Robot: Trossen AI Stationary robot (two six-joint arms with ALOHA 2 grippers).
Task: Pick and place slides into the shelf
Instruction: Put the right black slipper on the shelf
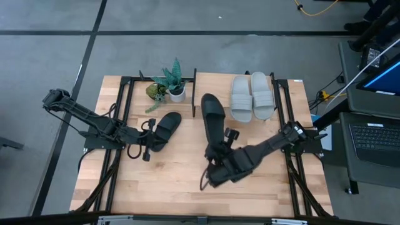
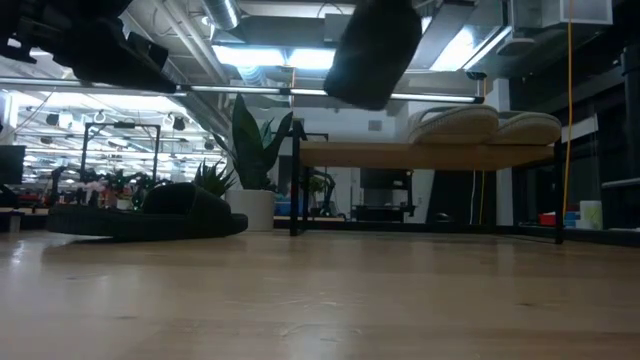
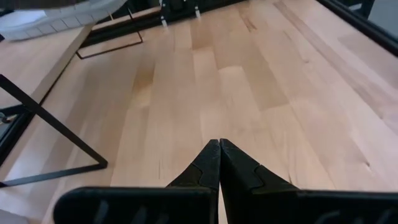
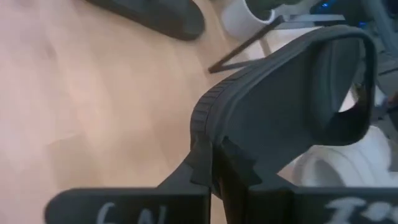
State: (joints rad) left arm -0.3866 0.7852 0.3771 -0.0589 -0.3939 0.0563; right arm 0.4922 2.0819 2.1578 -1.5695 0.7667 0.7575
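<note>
One black slide is in the air in my right gripper, over the table's middle and higher than the shelf board in the low view. The second black slide lies sole-down on the table, left of it. Two light grey slides sit side by side on the shelf's top board at the far right. My left gripper is shut above the near end of the lying black slide and touches nothing. My right gripper pinches the black slide between its two fingers at the sole's heel end. The fingers come at a slant from the table's near side and lie along the slide. The slide is lifted clear, its strap and toe pointing toward the far edge.
A potted plant in a white pot stands at the far edge, left of the shelf's black frame leg. Black arm frames run along both table sides. Bare wood lies across the near half of the table.
</note>
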